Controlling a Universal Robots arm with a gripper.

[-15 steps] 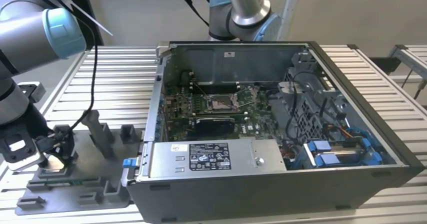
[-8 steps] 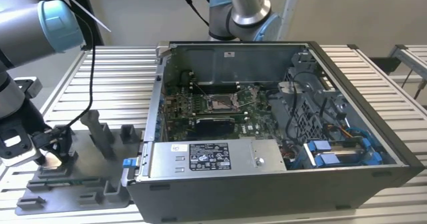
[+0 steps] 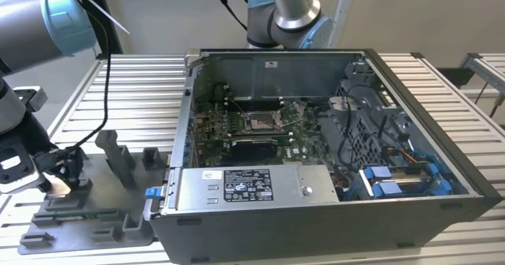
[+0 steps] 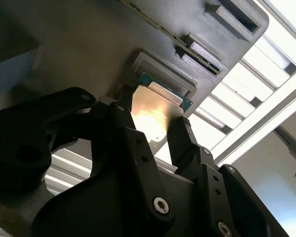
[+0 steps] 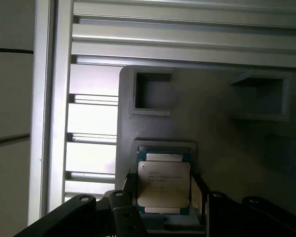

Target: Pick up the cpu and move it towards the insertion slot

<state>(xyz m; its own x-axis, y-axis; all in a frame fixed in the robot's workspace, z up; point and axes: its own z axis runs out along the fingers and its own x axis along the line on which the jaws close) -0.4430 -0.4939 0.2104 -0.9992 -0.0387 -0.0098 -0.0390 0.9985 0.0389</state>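
Observation:
The cpu is a small square chip with a silvery face and a green rim, lying in a shallow pocket of the grey plastic tray. My gripper straddles it, its black fingers pressed against two opposite edges of the cpu. In the exterior view my gripper hangs low over the tray at that view's left. The insertion slot, a shiny square frame, sits on the green motherboard inside the open computer case, well off to that view's right.
Upright grey blocks stand on the tray between my gripper and the case. The case's near wall and a silver power supply rise beside the tray. Part of a second arm shows behind the case. The ribbed aluminium table runs underneath.

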